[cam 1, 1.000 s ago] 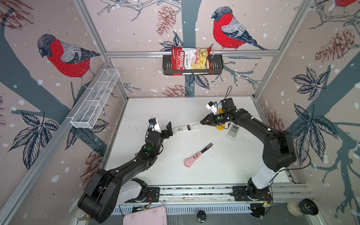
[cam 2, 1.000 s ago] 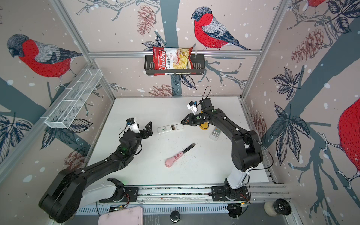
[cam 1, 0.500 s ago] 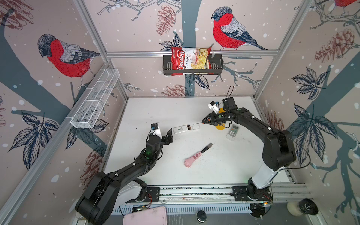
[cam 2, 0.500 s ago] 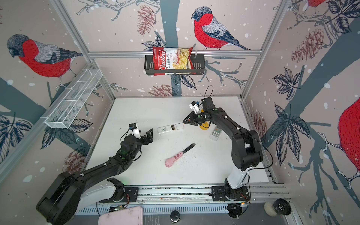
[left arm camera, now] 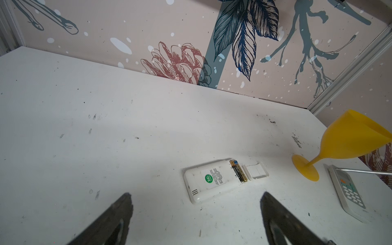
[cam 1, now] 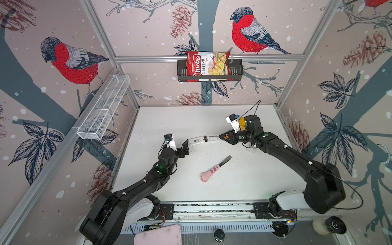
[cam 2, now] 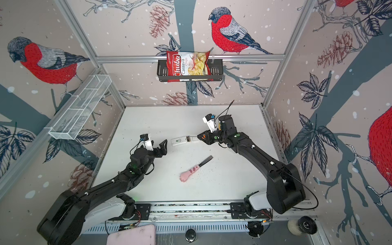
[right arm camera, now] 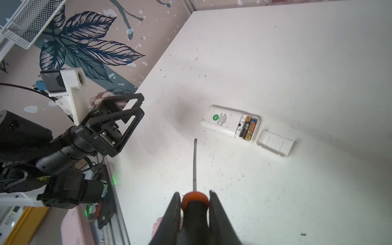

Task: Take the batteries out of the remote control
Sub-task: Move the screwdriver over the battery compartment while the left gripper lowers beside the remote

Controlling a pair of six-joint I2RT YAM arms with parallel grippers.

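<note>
Left gripper (cam 1: 185,147) – jaws wide apart, holding nothing, just beside the remote control (cam 1: 196,141). Remote lies back-up on the table (cam 1: 169,118), battery bay uncovered – the batteries (left arm camera: 238,171) sit inside it. Cover (left arm camera: 256,170) lies just beside that end. Black wall basket (cam 1: 182,72) holds a chips bag (cam 1: 207,63). Right gripper (cam 1: 222,136) clamped on the screwdriver (right arm camera: 194,210), tip near the remote.

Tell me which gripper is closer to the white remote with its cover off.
Left, seemingly. The left gripper hovers, jaws open, just off the remote's closed end; the right gripper, holding the screwdriver, sits beyond the loose cover at the battery end.
</note>
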